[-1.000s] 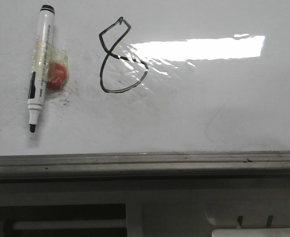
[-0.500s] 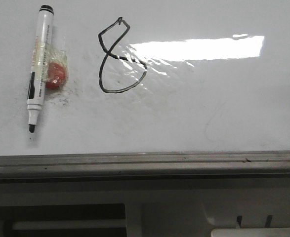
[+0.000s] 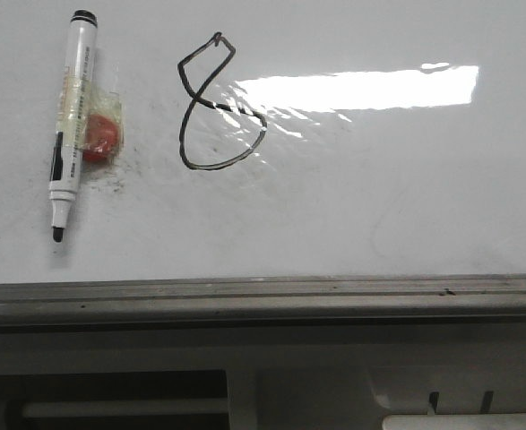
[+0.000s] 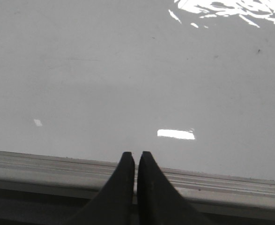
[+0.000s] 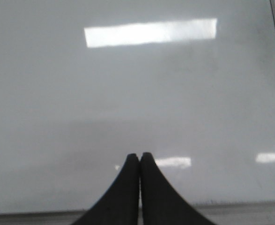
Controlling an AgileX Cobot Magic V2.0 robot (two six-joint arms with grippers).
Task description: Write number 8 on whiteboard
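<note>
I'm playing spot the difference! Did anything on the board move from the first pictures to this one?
Almost nothing. The marker and the number 8 sit a tiny bit further left in the front view than a second ago, both together, so it looks like the view shifted, not the things. The marker lies uncapped on the whiteboard, held by no claw. The left claw and right claw are shut and empty.
</note>
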